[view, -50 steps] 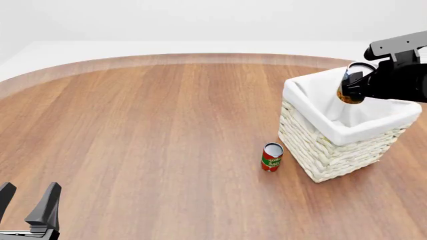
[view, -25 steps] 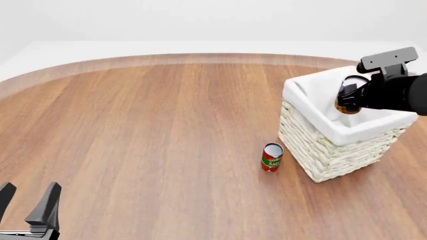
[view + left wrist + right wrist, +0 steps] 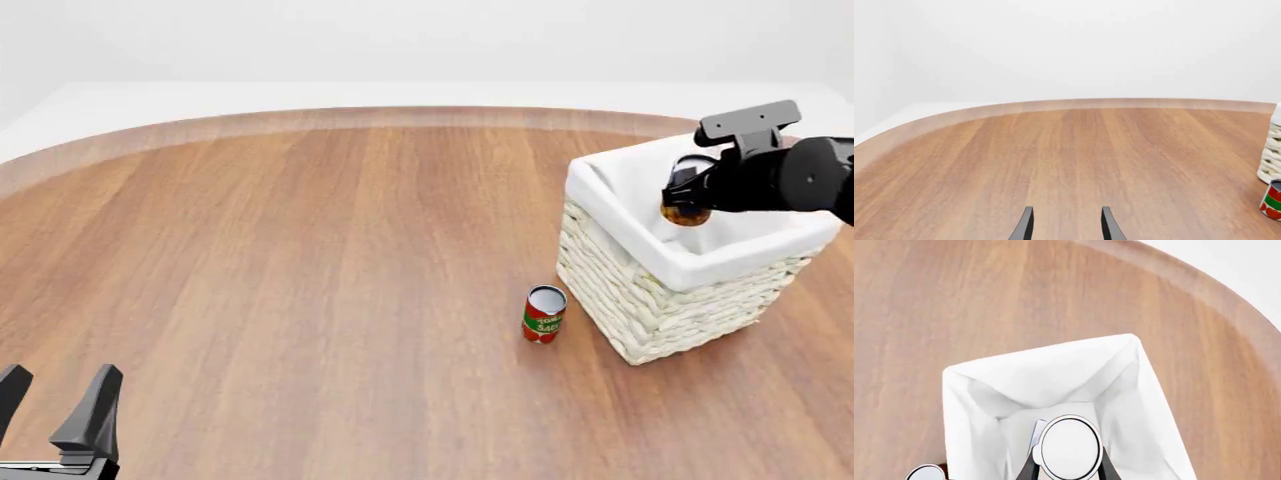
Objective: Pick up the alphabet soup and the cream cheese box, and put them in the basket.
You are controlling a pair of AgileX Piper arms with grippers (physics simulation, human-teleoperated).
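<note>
My right gripper point(image 3: 694, 190) is shut on the alphabet soup point(image 3: 689, 213), a small can held just above the open top of the basket point(image 3: 641, 310) at the right of the table. In the right wrist view the can's white top point(image 3: 1069, 449) sits between my fingers point(image 3: 1025, 471), with the basket's white liner point(image 3: 954, 390) below it. The cream cheese box lies in the basket, partly hidden by the can. My left gripper point(image 3: 54, 405) is open and holds nothing at the near left corner, far from the basket; the left wrist view shows its fingertips point(image 3: 1024, 225) apart.
A red-and-green labelled can point(image 3: 543, 314) stands upright on the wood just left of the basket's near corner, also seen as the can point(image 3: 1272, 200) beside the basket's wall point(image 3: 1273, 160). The table's curved far edge point(image 3: 400, 115) runs across the back.
My right gripper has moved left and down with the can, closer to the basket's opening. The left arm has not moved.
</note>
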